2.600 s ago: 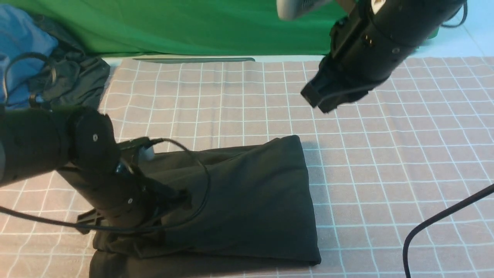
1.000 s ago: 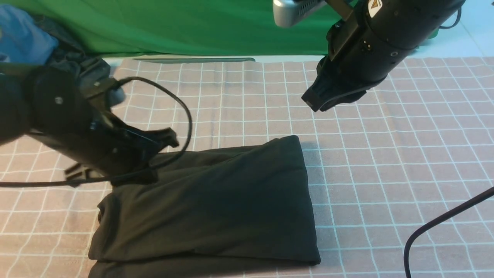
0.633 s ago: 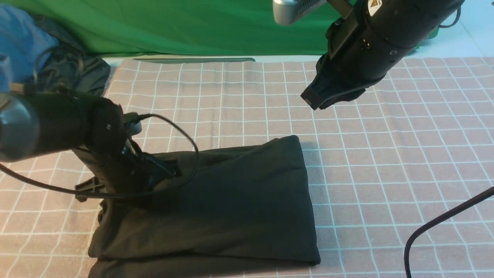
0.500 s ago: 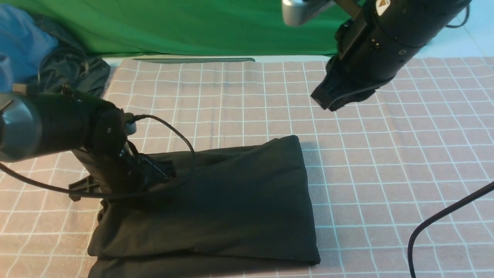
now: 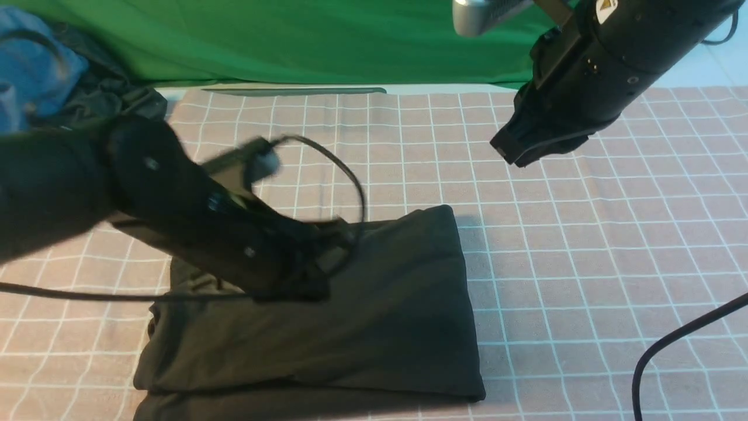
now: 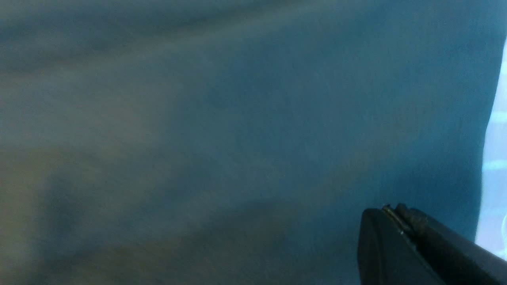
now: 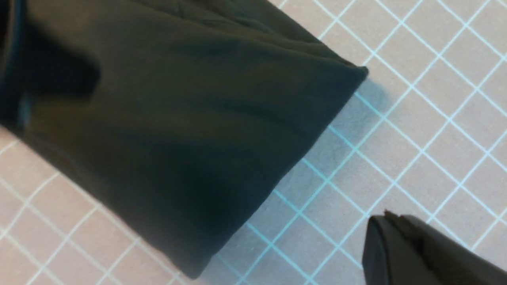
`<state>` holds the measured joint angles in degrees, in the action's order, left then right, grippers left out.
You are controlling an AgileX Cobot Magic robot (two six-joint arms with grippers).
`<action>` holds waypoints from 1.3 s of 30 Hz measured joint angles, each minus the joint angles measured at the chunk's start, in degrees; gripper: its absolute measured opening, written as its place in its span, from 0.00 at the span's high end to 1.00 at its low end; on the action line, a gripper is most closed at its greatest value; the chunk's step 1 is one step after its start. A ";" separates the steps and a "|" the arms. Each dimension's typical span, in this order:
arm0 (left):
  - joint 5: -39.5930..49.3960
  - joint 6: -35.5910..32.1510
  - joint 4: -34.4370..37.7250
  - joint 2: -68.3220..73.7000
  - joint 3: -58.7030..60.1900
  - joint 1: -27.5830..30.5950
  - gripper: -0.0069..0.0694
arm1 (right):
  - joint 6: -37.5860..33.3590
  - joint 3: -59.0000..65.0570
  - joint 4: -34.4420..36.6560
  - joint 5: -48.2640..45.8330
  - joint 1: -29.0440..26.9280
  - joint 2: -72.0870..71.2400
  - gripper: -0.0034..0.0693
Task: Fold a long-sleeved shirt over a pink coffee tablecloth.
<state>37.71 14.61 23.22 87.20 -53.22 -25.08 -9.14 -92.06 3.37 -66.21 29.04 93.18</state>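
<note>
The shirt (image 5: 362, 316) lies folded on the tablecloth (image 5: 584, 245). Both tools, left (image 5: 327, 245) and right (image 5: 514, 153), are closed and empty; the left should press gently, smoothing toward the edges.

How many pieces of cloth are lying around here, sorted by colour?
Black: 2, the folded long-sleeved shirt and a crumpled dark garment
Pink: 1, the checked tablecloth
Green: 1, the backdrop fabric
Blue: 1, the cloth
Total: 5
</note>
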 joint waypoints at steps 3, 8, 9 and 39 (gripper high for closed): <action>-2.86 0.74 0.20 2.60 2.55 -3.08 0.89 | 0.65 1.15 0.00 0.94 -1.86 0.00 0.90; -5.97 2.61 1.17 7.90 7.12 -4.72 0.89 | 1.98 2.87 -0.06 1.74 -5.71 0.00 0.90; -6.25 2.61 1.34 7.90 7.30 -4.72 0.89 | 2.19 3.01 -0.06 1.81 -6.26 0.00 0.90; 0.71 8.24 -7.64 -22.34 5.51 -4.77 0.89 | -1.99 2.32 18.82 23.61 -4.91 29.58 0.22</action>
<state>38.42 22.85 15.58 64.86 -47.71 -29.85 -11.14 -89.74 22.19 -42.60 24.13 122.76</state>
